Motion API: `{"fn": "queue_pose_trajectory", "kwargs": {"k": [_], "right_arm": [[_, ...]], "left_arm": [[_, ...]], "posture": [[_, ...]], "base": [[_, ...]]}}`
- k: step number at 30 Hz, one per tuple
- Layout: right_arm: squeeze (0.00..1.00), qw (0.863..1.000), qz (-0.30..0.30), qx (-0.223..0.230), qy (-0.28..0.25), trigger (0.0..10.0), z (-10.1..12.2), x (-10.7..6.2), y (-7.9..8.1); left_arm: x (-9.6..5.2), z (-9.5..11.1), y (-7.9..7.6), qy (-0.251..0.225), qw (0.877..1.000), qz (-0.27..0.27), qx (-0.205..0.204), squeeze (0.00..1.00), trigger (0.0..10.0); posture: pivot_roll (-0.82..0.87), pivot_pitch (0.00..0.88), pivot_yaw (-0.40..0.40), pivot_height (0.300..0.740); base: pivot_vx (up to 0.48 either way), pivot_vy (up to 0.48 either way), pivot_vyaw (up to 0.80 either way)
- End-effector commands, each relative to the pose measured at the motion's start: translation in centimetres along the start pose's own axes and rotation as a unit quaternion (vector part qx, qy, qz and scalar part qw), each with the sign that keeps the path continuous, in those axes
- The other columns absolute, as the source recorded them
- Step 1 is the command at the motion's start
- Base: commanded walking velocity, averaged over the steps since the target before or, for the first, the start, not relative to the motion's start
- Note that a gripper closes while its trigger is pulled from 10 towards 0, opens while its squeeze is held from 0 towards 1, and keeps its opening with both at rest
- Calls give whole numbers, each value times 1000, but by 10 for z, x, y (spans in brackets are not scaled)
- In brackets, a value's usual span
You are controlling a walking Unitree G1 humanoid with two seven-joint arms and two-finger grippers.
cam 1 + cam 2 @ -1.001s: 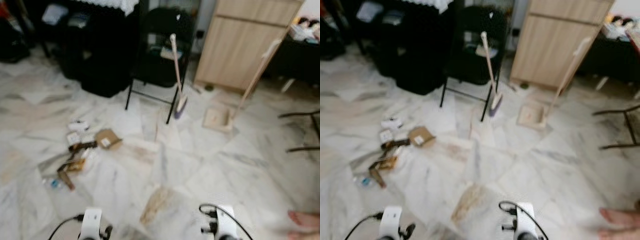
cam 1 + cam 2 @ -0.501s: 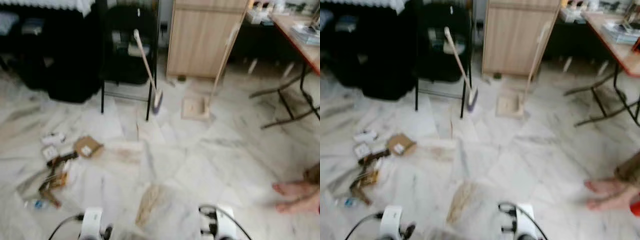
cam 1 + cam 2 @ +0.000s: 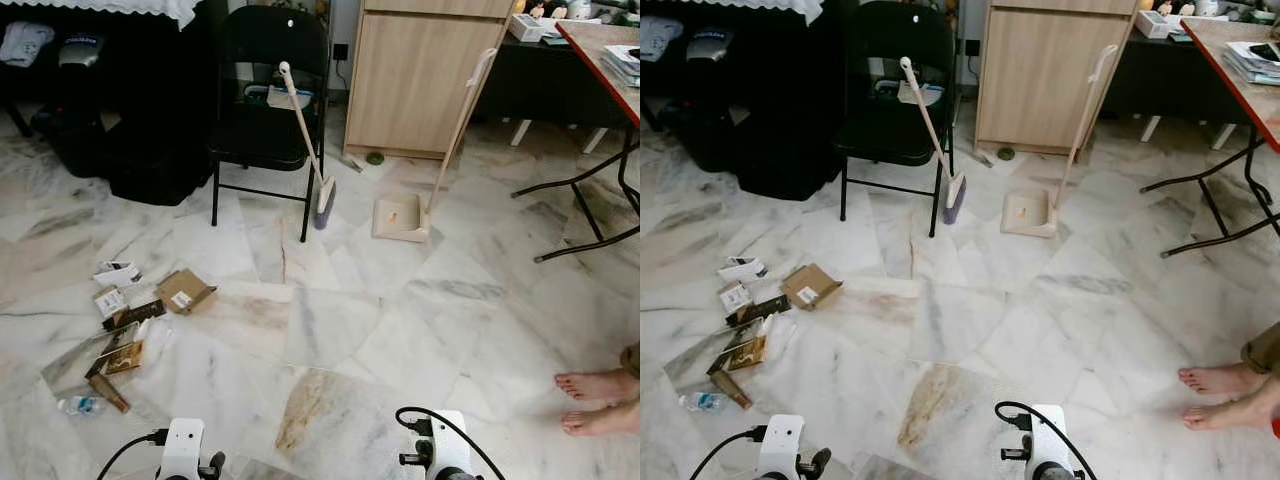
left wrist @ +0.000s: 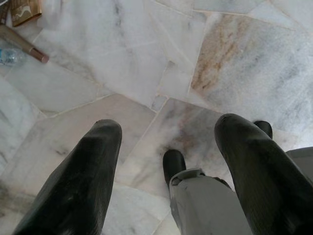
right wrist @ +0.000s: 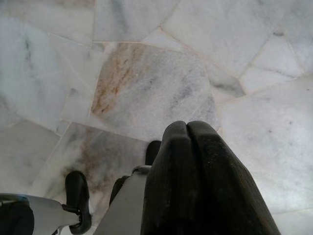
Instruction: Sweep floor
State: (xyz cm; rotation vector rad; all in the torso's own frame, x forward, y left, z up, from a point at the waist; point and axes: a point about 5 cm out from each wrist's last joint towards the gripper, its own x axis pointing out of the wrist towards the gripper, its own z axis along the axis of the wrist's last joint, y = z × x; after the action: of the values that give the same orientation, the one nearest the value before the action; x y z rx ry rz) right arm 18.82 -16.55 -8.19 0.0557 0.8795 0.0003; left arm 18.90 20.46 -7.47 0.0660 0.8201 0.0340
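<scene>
Hanging low, your left end effector (image 4: 168, 147) is spread apart, the right end effector (image 5: 188, 147) pressed together, both empty. Upper centre, the broom (image 3: 305, 140) leans on the chair (image 3: 268, 90) beside the dustpan (image 3: 400, 217); litter (image 3: 135, 315) waits centre left.

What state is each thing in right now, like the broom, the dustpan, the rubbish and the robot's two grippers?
Broom: leaning on the black chair.
Dustpan: on the floor, handle propped against the cabinet.
Litter: scattered, unswept.
Left gripper: open, empty.
Right gripper: shut, empty.
</scene>
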Motion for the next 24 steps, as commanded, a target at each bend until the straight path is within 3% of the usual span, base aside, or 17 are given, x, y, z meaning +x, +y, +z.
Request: {"fn": "queue_pose_trajectory", "kwargs": {"k": [1, 5, 24], "right_arm": [[0, 1000, -6, -3, 4, 10000, -5, -2, -2], [0, 1000, -20, -20, 8, 10000, -6, -2, -4], [0, 1000, -20, -20, 8, 10000, -6, -2, -4]], "left_arm": [[-2, -8, -2, 17, 1000, -5, 1, 0, 10000], [-2, -8, -3, 17, 1000, -7, 0, 0, 10000], [-2, -8, -3, 17, 1000, -7, 0, 0, 10000]], "posture": [[70, 92, -28, 740], [67, 90, -29, 740], [67, 90, -29, 740]], "base": [[0, 0, 0], [0, 0, 0], [0, 0, 0]]}}
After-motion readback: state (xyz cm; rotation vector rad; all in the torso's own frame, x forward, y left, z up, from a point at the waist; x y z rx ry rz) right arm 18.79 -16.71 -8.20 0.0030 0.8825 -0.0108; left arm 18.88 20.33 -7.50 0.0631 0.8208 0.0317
